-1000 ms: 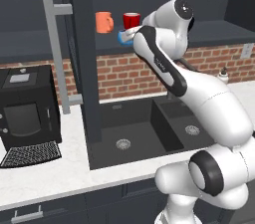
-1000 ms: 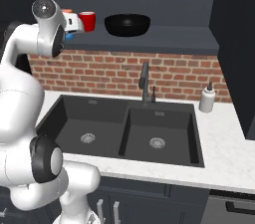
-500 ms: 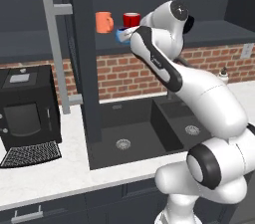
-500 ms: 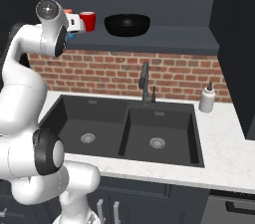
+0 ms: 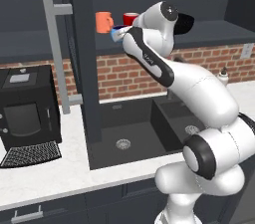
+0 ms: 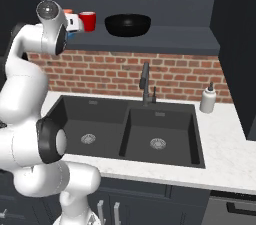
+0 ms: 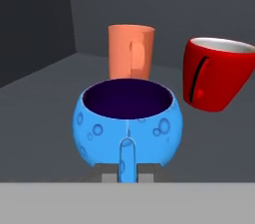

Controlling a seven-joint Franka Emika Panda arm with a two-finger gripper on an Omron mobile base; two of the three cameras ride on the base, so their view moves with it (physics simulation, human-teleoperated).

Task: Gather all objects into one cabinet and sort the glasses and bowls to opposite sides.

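Observation:
My gripper (image 7: 127, 173) is shut on the handle of the squat blue vessel (image 7: 128, 123), which has a dark inside. It holds the vessel upright just over the front of the cabinet shelf (image 5: 209, 31). Whether the vessel touches the shelf I cannot tell. Behind it stand the orange mug (image 7: 130, 51) and, to its right, the red cup (image 7: 214, 73). From the left base view the blue vessel (image 5: 118, 33) shows in front of the orange mug (image 5: 104, 22) and red cup (image 5: 130, 18). The wide black bowl (image 6: 127, 24) sits on the shelf to the right of the red cup (image 6: 88, 21).
The tall cabinet door (image 5: 82, 58) stands open at the left with its grey bar handle (image 5: 55, 54). A black coffee machine (image 5: 27, 111) is on the counter. Below the shelf lie a double sink (image 6: 130, 129), a faucet (image 6: 145, 81) and a soap bottle (image 6: 208, 100).
The arm has shifted only slightly by the shelf; the blue vessel stays in the grip. Mug, cup and bowl have not moved.

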